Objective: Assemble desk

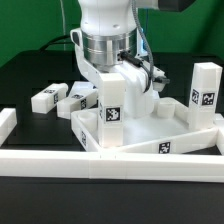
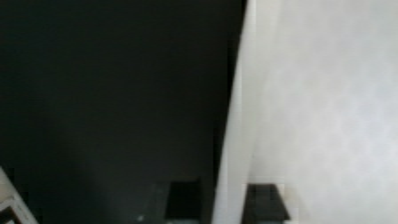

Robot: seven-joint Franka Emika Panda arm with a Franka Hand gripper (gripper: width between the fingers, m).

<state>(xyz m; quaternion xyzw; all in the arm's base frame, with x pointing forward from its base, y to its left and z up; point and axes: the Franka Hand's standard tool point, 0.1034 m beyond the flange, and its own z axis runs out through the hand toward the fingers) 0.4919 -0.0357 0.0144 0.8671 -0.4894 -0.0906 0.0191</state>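
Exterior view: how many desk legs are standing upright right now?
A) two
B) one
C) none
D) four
A: only the front leg and the right-side leg stand upright.

smooth matt white plastic desk panel [image 1: 168, 122], matt black table [image 1: 40, 195].

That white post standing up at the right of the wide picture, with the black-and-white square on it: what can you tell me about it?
It is a short leg: white, square-sided, plastic-looking, with black-and-white tags on two faces. It stands upright at the corner of the white rimmed panel on the exterior view's right. The gripper is apart from it, nearly shut beside another leg.
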